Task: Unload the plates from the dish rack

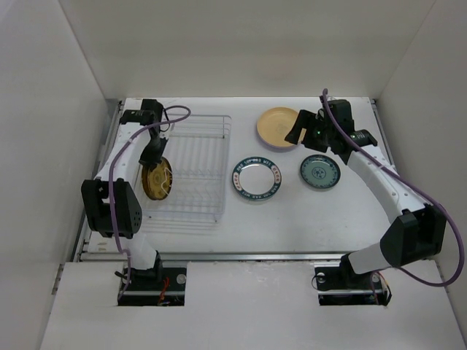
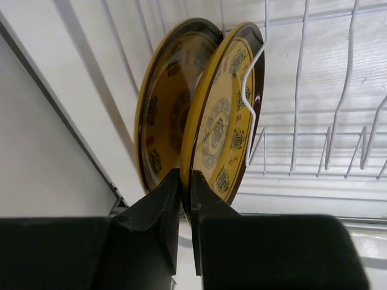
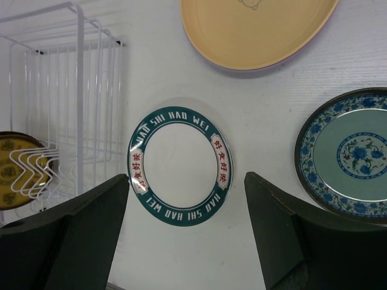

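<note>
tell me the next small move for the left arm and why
Probably lift straight up, slowly. The left gripper is shut on the rim of the yellow-brown plate, which stands upright between the dish rack wires, close beside a second plate. A vertical pull should clear both without dragging.

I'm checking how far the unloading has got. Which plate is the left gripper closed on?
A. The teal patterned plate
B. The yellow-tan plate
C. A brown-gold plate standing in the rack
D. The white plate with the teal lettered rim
C: the left wrist view shows the left gripper pinching the top rim of a brown-gold plate that stands upright between the wires of the dish rack.
</note>
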